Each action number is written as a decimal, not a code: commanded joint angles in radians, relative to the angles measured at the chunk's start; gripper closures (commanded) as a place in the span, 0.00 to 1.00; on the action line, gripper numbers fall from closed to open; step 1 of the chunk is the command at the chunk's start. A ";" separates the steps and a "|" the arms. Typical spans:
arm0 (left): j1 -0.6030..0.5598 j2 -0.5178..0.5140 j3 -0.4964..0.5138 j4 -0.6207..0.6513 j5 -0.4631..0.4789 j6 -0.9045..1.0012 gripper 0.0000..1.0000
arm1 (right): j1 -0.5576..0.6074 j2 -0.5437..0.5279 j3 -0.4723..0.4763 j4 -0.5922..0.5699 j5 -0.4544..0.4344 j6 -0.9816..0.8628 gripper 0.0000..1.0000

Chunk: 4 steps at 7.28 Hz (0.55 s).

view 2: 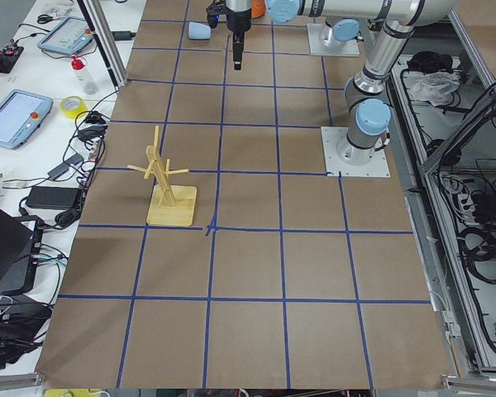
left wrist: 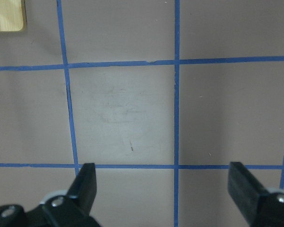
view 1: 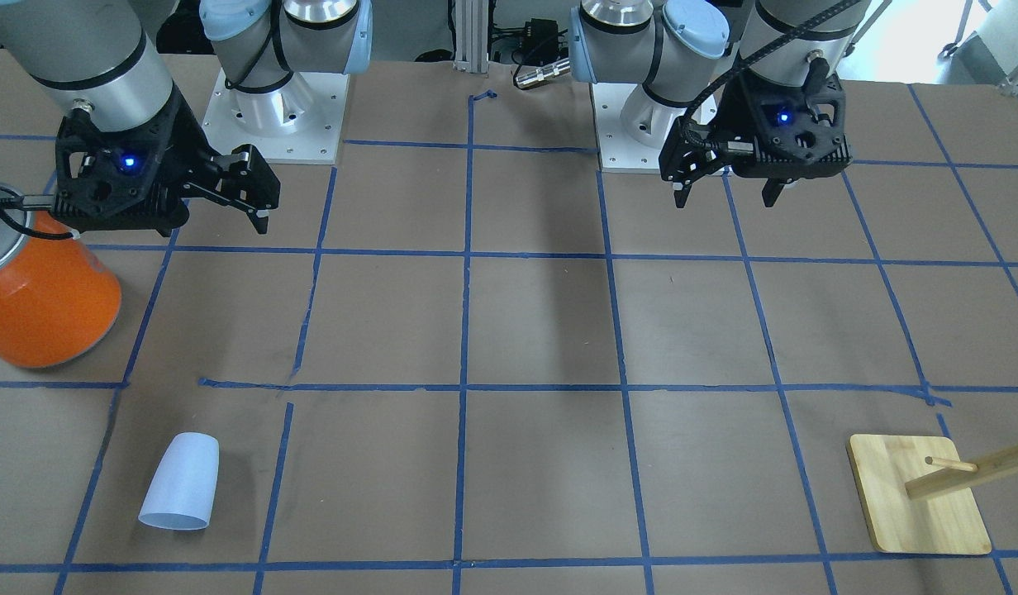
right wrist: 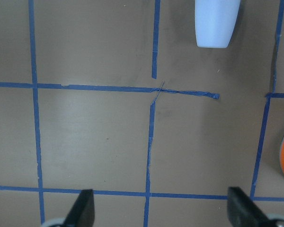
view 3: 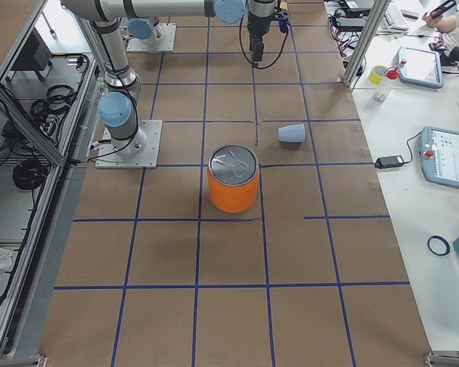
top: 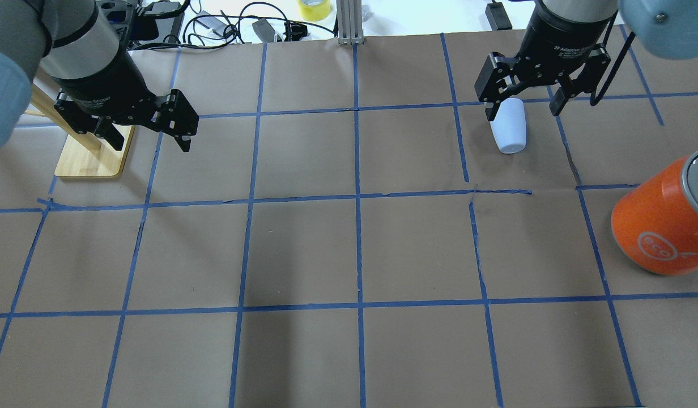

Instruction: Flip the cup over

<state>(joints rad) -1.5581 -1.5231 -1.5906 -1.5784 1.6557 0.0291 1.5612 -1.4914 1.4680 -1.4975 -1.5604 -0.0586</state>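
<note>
Brown table (view 1: pixel 542 330) holds sideways cup (view 1: pixel 181 481) (seemingly untouched); left gripper (left wrist: pixel 165 188), right gripper (right wrist: pixel 162 208) splayed, empty.

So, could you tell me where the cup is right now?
Front-facing view, lower left: the cup is on the table on the robot's right side, nearest the orange can.

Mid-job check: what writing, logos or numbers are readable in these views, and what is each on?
"eco": white round logo on the side of the orange can.
"2F Adaptive": white print on the body of the right end effector; the remainder is unreadable.
White print on the left end effector: too blurred to read.
The cup: no markings visible.
The pendant screens beside the table: too small to read.
</note>
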 commanded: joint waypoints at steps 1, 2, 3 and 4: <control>0.001 -0.002 0.001 0.000 0.000 0.000 0.00 | 0.000 0.002 0.000 -0.001 0.002 0.003 0.00; 0.001 -0.002 0.001 0.000 0.000 0.002 0.00 | -0.001 0.000 0.000 -0.004 0.000 0.003 0.00; 0.001 -0.003 0.001 0.000 0.000 0.000 0.00 | -0.001 -0.001 0.000 -0.004 -0.009 0.003 0.00; 0.001 -0.002 0.000 0.000 0.000 0.000 0.00 | -0.001 -0.003 0.000 -0.004 -0.010 -0.001 0.00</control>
<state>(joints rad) -1.5571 -1.5254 -1.5895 -1.5785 1.6551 0.0295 1.5603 -1.4923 1.4680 -1.5013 -1.5663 -0.0562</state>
